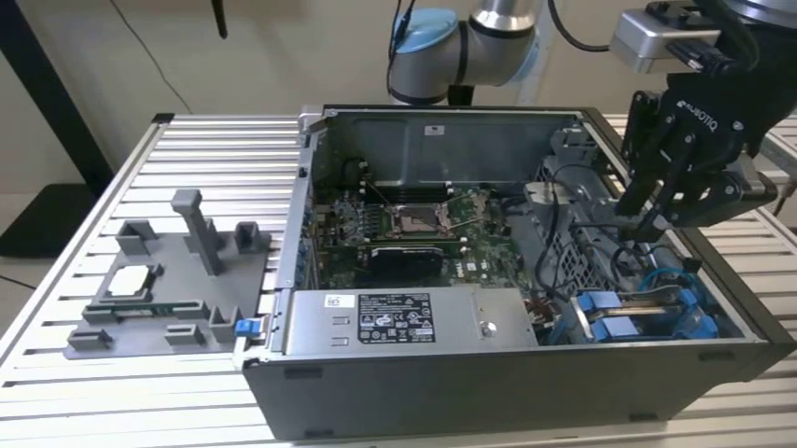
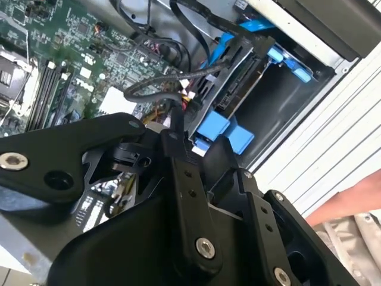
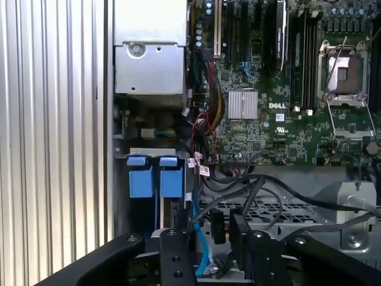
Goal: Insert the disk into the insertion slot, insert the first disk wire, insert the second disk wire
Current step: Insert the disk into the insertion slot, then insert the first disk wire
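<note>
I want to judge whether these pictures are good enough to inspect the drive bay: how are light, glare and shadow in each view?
Exterior view: even room light; inside the computer case it is dimmer than on the table slats. Second wrist view: the slats go white with glare, and the dark hand hides much of the scene. First wrist view: slats pale, motherboard evenly lit.

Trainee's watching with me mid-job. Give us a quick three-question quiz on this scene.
1. True or false: the disk lies outside the computer case.
2. The gripper is nearest to: A) the processor socket, B) the drive cage, C) the power supply.
3. Fill in: the disk's carrier tabs are ____ in colour.
Key: 1 false, it sits in the drive cage; 2 B; 3 blue.
</note>
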